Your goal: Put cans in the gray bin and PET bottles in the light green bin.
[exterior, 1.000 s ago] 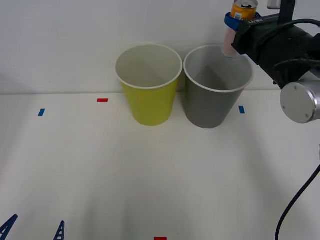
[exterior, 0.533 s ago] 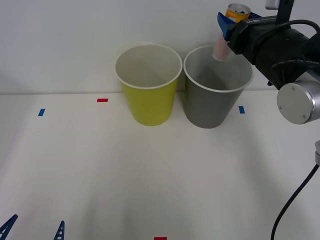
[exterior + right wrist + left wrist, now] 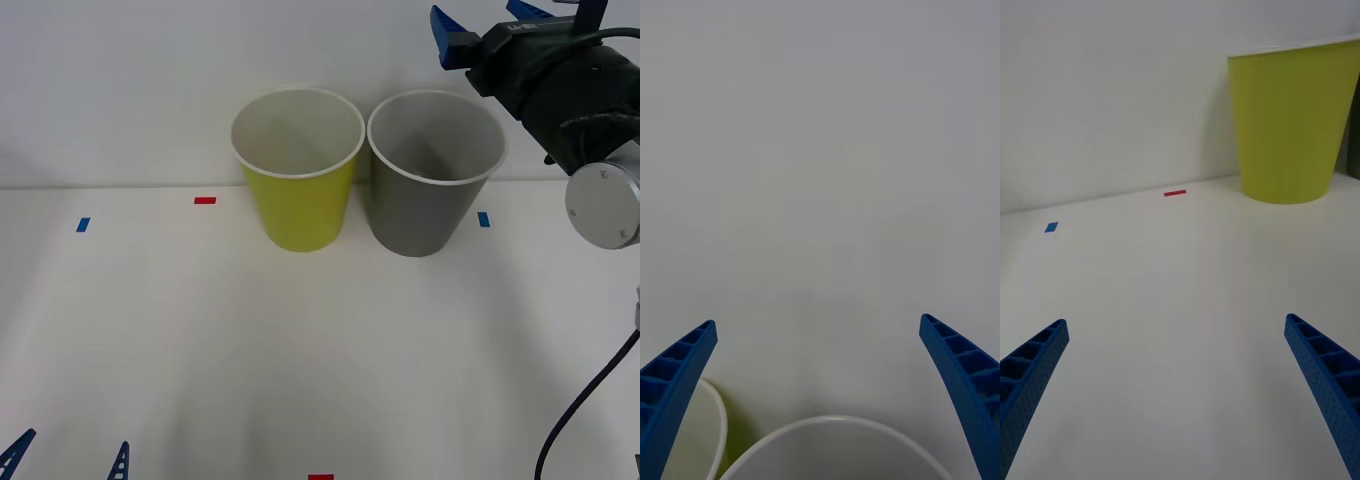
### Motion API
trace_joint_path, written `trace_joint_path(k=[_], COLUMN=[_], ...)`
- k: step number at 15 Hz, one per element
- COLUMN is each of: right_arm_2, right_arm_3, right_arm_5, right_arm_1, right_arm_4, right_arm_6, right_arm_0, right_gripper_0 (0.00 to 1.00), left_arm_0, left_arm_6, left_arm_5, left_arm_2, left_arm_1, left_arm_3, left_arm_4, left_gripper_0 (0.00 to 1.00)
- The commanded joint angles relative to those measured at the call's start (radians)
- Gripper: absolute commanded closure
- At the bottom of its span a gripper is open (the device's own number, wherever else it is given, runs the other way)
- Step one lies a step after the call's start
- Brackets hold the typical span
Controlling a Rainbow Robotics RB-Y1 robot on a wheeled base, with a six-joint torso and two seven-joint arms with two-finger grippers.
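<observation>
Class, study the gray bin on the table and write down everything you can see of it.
The gray bin is a tall, round, tapered container, dark gray outside with a thin white rim and a pale inside. It looks like smooth plastic. It stands upright on the white table, mouth open, close beside the light green bin on the robot's right of it. The right pincer hangs open above its far right rim, touching nothing.

The can formerly held above the gray bin (image 3: 434, 170) is no longer gripped; the right gripper (image 3: 492, 22) is now spread wide, raised slightly, and empty.
</observation>
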Motion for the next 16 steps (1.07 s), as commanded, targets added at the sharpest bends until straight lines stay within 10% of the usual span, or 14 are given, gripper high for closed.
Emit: trace_joint_path(k=[1,7,16], right_arm_2=[-0.051,-0.071,-0.064], right_arm_3=[-0.167,-0.537,-0.546], right_arm_5=[0.002,0.000,-0.010], right_arm_1=[0.003,-0.005,0.038], right_arm_4=[-0.013,-0.025,-0.045], right_arm_6=[-0.016,-0.027,-0.007], right_arm_0=[0.117,0.599,0.948], right_gripper_0=[0.08,0.08,0.08], left_arm_0=[0.000,0.000,0.000], left_arm_6=[0.000,0.000,0.000], left_arm_5=[0.000,0.000,0.000], left_arm_2=[0.000,0.000,0.000], left_arm_1=[0.000,0.000,0.000], left_arm_3=[0.000,0.000,0.000], left_arm_4=[0.000,0.000,0.000], left_gripper_0=[0.00,0.00,0.00])
